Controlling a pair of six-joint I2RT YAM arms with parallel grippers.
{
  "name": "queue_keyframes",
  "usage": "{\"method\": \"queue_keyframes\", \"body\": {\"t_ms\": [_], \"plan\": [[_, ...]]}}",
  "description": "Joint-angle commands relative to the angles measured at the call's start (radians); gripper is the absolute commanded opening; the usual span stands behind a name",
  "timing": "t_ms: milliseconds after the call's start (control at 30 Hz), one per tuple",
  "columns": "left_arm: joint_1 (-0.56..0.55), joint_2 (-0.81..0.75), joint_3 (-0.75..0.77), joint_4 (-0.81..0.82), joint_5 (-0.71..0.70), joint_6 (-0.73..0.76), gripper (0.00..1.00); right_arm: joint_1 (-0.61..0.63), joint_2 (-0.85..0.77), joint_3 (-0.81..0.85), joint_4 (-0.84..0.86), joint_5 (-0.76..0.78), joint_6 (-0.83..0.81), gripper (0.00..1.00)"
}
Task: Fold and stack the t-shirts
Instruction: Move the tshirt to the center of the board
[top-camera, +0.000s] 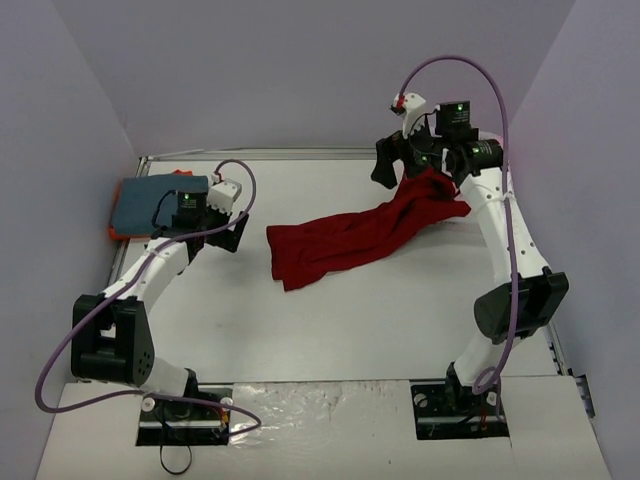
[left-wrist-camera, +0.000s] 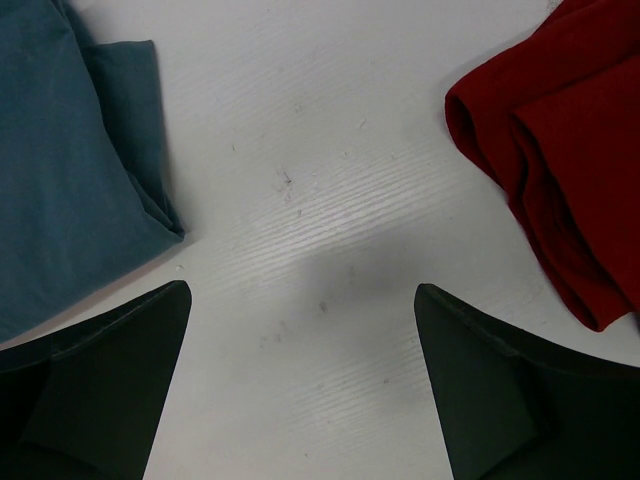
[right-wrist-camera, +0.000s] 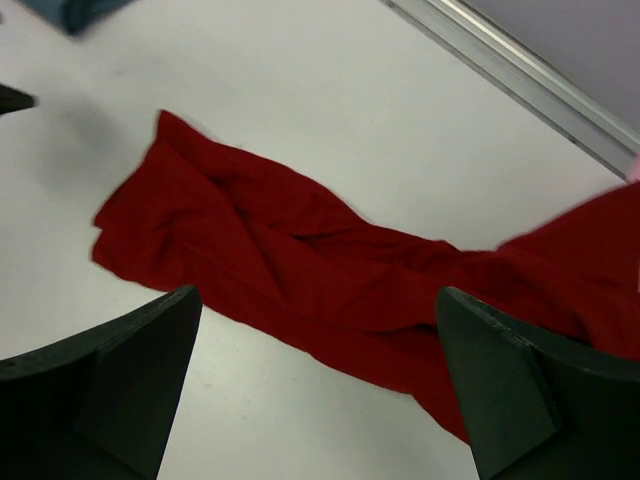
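Note:
The dark red t-shirt (top-camera: 350, 235) lies crumpled in a long strip across the middle of the table and also shows in the right wrist view (right-wrist-camera: 300, 260) and the left wrist view (left-wrist-camera: 570, 170). The teal-blue t-shirt (top-camera: 155, 200) lies folded at the back left on an orange t-shirt (top-camera: 115, 232); the teal one also shows in the left wrist view (left-wrist-camera: 60, 170). My left gripper (top-camera: 228, 232) is open and empty over bare table (left-wrist-camera: 300, 290) between the teal and red shirts. My right gripper (top-camera: 392, 165) is open and empty (right-wrist-camera: 318, 292), raised above the red shirt's right end. A pink shirt shows slightly at the right edge of the right wrist view.
A metal rail (top-camera: 300, 153) runs along the table's back edge and also shows in the right wrist view (right-wrist-camera: 520, 70). Purple walls stand on three sides. White table surface (top-camera: 350, 320) lies in front of the red shirt.

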Motion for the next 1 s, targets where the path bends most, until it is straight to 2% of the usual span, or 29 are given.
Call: {"method": "queue_keyframes", "body": {"t_ms": [0, 33, 67, 167, 200, 300, 500, 833, 967], "plan": [[0.003, -0.035, 0.007, 0.020, 0.020, -0.009, 0.94, -0.008, -0.013, -0.034, 0.092, 0.315, -0.012, 1.00], [0.003, -0.034, 0.007, 0.022, 0.022, -0.009, 0.94, -0.006, -0.017, -0.073, 0.115, 0.381, -0.006, 1.00], [0.003, -0.032, 0.006, 0.022, 0.026, -0.009, 0.94, -0.006, -0.023, -0.097, 0.170, 0.514, 0.005, 1.00], [0.001, -0.026, 0.009, 0.017, 0.028, -0.009, 0.94, -0.008, -0.011, -0.158, 0.216, 0.670, 0.008, 0.99], [0.001, -0.024, 0.007, 0.016, 0.028, -0.009, 0.94, -0.009, -0.007, -0.172, 0.227, 0.767, 0.019, 0.99], [0.005, -0.021, 0.009, 0.014, 0.029, -0.011, 0.94, -0.049, 0.006, -0.236, 0.288, 0.848, 0.027, 0.98], [0.005, -0.030, 0.007, 0.019, 0.036, -0.012, 0.94, -0.169, 0.104, -0.220, 0.316, 0.801, 0.048, 0.99], [0.011, -0.012, 0.007, 0.014, 0.035, -0.004, 0.94, -0.186, 0.276, -0.141, 0.313, 0.724, 0.067, 0.97], [0.014, -0.001, 0.006, 0.017, 0.031, -0.003, 0.94, -0.186, 0.306, -0.121, 0.312, 0.703, 0.074, 0.91]]}}
